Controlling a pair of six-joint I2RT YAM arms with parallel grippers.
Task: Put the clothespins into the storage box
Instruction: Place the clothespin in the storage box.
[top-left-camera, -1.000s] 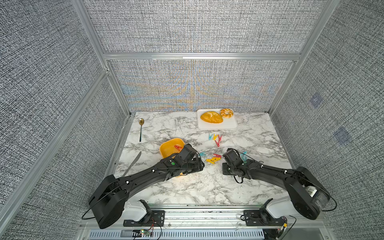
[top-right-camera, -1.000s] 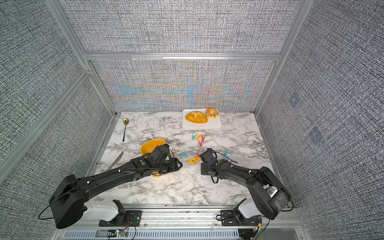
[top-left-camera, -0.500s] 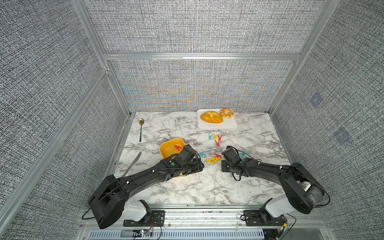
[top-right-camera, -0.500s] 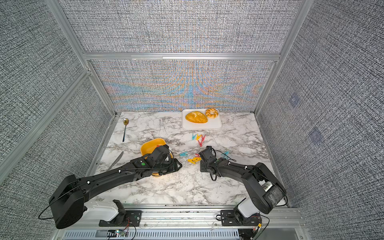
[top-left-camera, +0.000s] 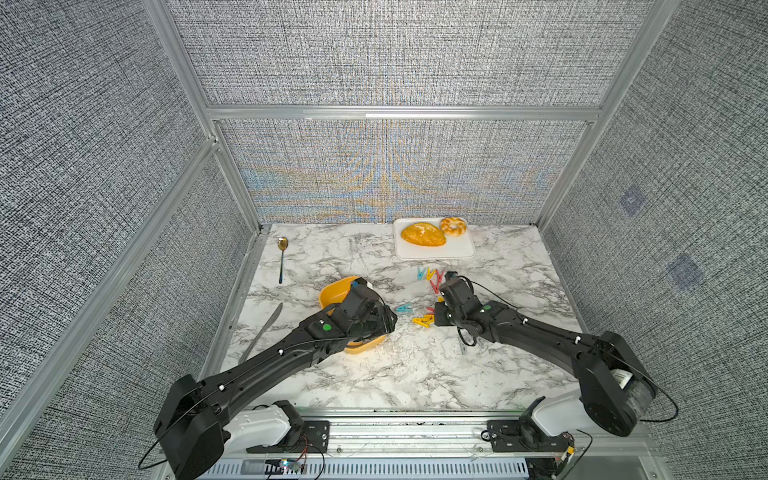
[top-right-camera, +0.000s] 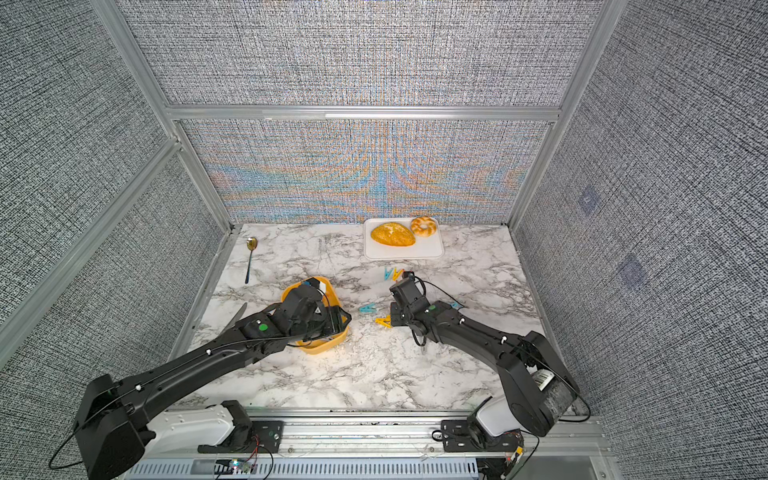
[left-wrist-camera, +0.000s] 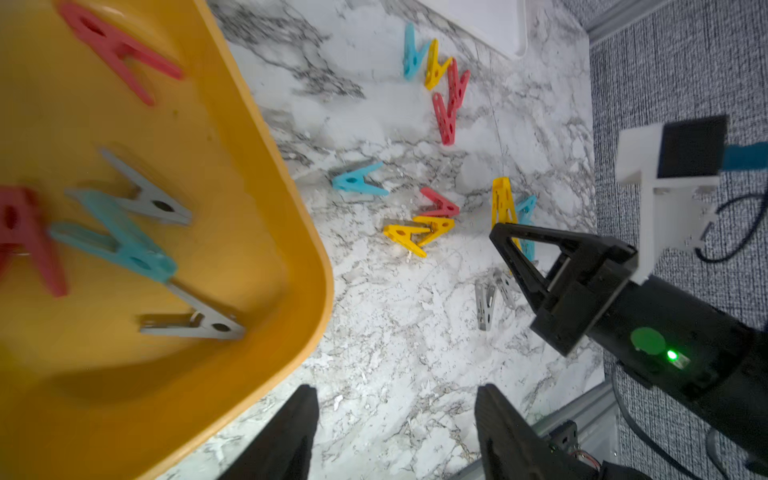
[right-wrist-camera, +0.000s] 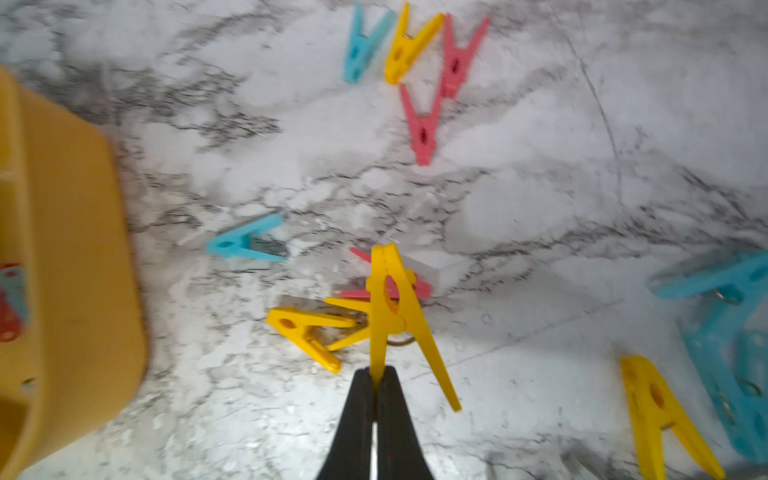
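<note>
right gripper (right-wrist-camera: 376, 376) is clamped shut on the tip of one leg of a yellow clothespin (right-wrist-camera: 390, 307), held just above the loose pile (right-wrist-camera: 311, 328) mid-counter, its other leg sticking out free
left gripper (left-wrist-camera: 395, 392): jaws partway apart, nothing between them, just off a corner of the storage box (left-wrist-camera: 291, 232)
box sits left of the counter's (top-left-camera: 415, 374) centre, about halfway back, with five clothespins (left-wrist-camera: 120, 245) already in it: two red, two grey, one teal

what I'd worry about:
- pinch is on a thin tapered leg tip only, so I expect the peg to swivel or squirt out on a quick swing
- left arm (top-left-camera: 270, 359) lies across the front half of the box in a top view, so a right-side carry risks a wrist clash or a blocked drop
- box looks light; a nudge would probably slide it on slick marble, and a peg dropped high may bounce out
- a low carry could snag the pile below

materials: pegs are hard moulded plastic, A-shaped, with an oval hole and a wire spring ring
box is glossy yellow-orange with rounded corners and sloped walls
counter is white marble pattern with grey veins, smooth
four more pegs lie just in front of the flat white tray (top-left-camera: 457, 249) at the back edge
</note>
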